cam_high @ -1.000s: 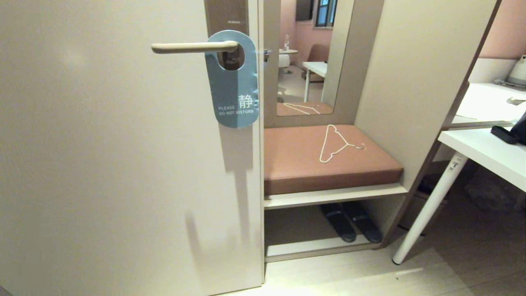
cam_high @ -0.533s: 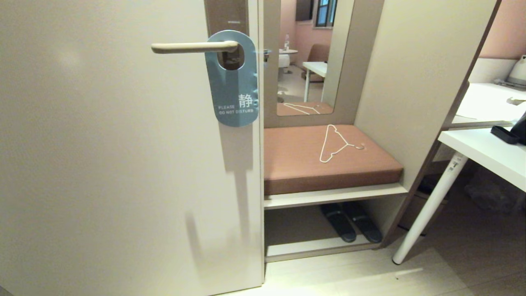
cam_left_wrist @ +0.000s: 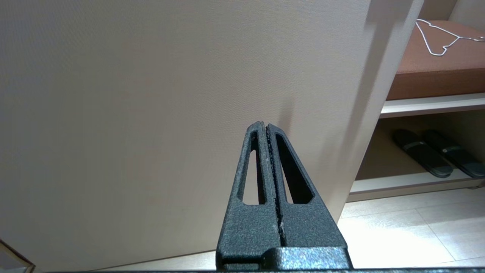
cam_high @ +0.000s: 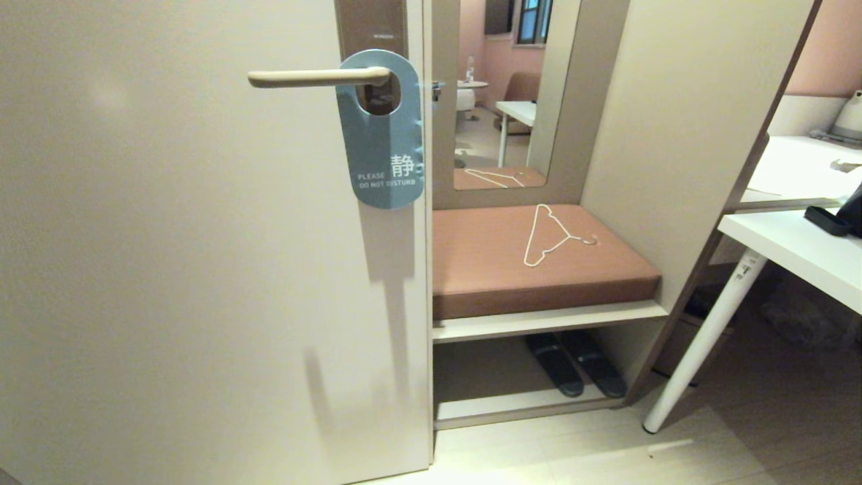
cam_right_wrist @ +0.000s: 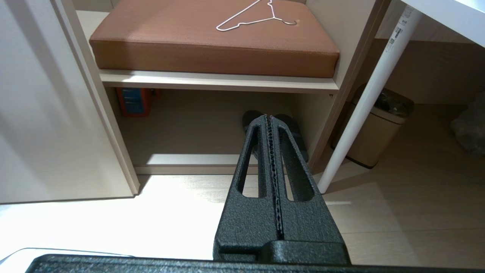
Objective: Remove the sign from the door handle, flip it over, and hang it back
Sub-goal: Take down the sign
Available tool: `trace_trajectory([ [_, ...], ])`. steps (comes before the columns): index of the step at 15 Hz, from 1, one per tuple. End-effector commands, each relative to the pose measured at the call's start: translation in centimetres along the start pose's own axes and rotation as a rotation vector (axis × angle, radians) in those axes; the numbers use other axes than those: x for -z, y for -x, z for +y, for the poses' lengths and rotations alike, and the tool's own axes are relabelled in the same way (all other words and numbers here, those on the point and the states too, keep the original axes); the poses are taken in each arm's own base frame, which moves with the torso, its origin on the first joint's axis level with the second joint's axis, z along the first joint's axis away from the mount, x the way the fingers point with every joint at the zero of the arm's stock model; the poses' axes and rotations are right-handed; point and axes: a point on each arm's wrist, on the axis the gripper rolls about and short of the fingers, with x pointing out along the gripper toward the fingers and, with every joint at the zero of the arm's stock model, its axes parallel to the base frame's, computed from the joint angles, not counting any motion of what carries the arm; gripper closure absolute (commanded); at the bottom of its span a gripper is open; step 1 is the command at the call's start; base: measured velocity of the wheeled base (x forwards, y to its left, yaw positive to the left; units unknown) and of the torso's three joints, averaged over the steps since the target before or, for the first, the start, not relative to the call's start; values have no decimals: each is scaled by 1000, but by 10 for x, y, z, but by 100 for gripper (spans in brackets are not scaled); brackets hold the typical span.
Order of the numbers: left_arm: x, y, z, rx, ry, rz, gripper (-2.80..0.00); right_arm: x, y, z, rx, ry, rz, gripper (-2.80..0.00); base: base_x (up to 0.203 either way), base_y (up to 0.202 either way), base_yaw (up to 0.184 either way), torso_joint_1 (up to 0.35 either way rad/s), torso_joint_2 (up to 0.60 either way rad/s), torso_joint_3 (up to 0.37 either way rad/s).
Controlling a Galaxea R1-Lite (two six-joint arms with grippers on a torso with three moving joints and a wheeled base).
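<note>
The sign [cam_high: 382,135] hangs by its large hole on the door handle [cam_high: 316,77], blue-grey face out, reading "PLEASE DO NOT DISTURB". The cream lever sticks out from a brown-grey plate [cam_high: 370,23] near the door's edge. Neither arm shows in the head view. My left gripper [cam_left_wrist: 265,125] is shut and empty, low down, facing the plain door panel [cam_left_wrist: 151,113]. My right gripper [cam_right_wrist: 268,116] is shut and empty too, pointing at the open shelf under the bench. Neither wrist view shows the sign or the handle.
Right of the door stands a bench with a brown cushion [cam_high: 539,263] and a white wire hanger [cam_high: 549,236] lying on it. Dark slippers [cam_high: 576,364] sit below. A white desk [cam_high: 801,249] with a slanted leg [cam_high: 700,343] and a bin [cam_right_wrist: 375,129] stand at the right.
The sign has swayed very slightly on the handle. Nothing else has moved.
</note>
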Motion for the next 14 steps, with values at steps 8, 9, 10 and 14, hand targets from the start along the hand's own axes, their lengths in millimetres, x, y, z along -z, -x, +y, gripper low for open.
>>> trace_trajectory([
  [8,0,0,0,-1,0,0,0,0,0,0,0,0,0,0,0,0,0,0,0,0],
  [9,0,0,0,-1,0,-1,0,0,0,0,0,0,1,0,0,0,0,0,0,0],
  [10,0,0,0,-1,0,0,0,0,0,0,0,0,1,0,0,0,0,0,0,0],
  [14,0,0,0,-1,0,-2,0,0,0,0,0,0,1,0,0,0,0,0,0,0],
])
